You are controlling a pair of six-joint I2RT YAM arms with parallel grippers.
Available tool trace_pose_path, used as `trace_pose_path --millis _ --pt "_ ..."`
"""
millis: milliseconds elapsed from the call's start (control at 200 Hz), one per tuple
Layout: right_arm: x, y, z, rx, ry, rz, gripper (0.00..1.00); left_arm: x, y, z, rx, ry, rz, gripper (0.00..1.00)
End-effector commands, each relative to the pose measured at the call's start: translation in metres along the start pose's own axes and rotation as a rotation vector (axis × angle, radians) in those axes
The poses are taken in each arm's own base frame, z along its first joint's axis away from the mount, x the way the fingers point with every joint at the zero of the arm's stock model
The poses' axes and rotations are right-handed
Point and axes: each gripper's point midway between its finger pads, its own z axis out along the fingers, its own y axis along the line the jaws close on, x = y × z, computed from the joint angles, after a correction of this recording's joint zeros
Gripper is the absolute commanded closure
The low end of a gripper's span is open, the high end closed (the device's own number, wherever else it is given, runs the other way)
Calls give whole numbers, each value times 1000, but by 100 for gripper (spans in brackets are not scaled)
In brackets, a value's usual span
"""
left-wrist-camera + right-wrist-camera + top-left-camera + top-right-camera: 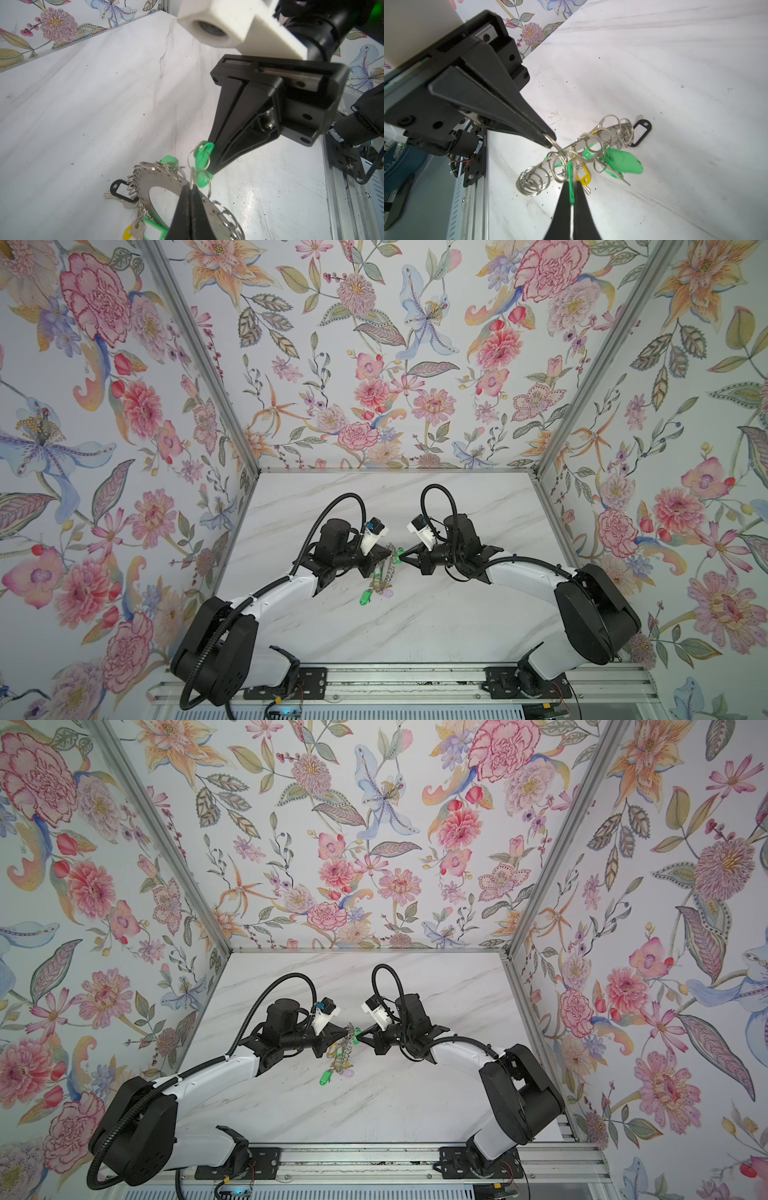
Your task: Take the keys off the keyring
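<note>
The keyring [149,180], a flat grey metal ring with wire loops round its rim, is tilted up between both grippers at mid-table [384,572] [341,1052]. My left gripper [190,187] [388,551] is shut on one wire loop [555,143] at the rim. My right gripper [571,182] [401,558] is shut on the edge of a green key tag [572,187] [202,151] that hangs from that loop. Other keys hang from the keyring: a black tag [118,190], a yellow tag [584,176] and a large green tag [623,162]. In both top views a green tag [365,597] [324,1078] and a lilac tag [387,593] touch the table.
The marble table [415,626] is walled by floral panels at the back and both sides. A metal rail with the arm bases [399,680] runs along the front edge. Both arms meet over the middle, their fingertips almost touching.
</note>
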Motion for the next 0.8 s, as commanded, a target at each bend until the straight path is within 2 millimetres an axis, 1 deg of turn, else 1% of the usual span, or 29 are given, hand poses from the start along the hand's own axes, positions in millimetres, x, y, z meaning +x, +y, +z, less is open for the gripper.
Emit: trace_pose_path --millis 0,115,195,255,265,275,345,390,505,540,676,796 --pt "0 -10 -8 110 32 -44 100 -1 11 -4 -42 -16 -14 95" --pt "3 -14 -8 156 47 -57 100 -2 11 -5 -47 -19 -13 95" --pt "1 -14 -11 190 35 -78 100 0 14 -5 -68 -22 -8 93" --pt "-3 -13 -14 197 21 -85 100 4 17 -4 -81 -3 -13 84" --pt "-3 -5 -10 181 26 -97 100 5 17 -4 -82 0 -15 84" --pt "-3 -2 -9 176 29 -102 100 5 17 -4 -82 1 -16 83" --pt "-6 3 -9 172 43 -115 100 8 17 -3 -81 1 -23 83" --pt "-8 7 -9 173 46 -132 100 10 18 -2 -80 -1 -28 80" --pt "-10 12 -8 161 59 -147 100 7 17 -3 -77 -7 -36 68" --pt "-11 13 -7 160 66 -153 100 5 15 -4 -75 -15 -35 66" --pt "-12 17 -7 159 63 -171 100 -6 7 -5 -31 -42 -28 65" --pt "-13 16 -6 165 70 -175 100 -7 -3 -2 19 -47 -24 65"
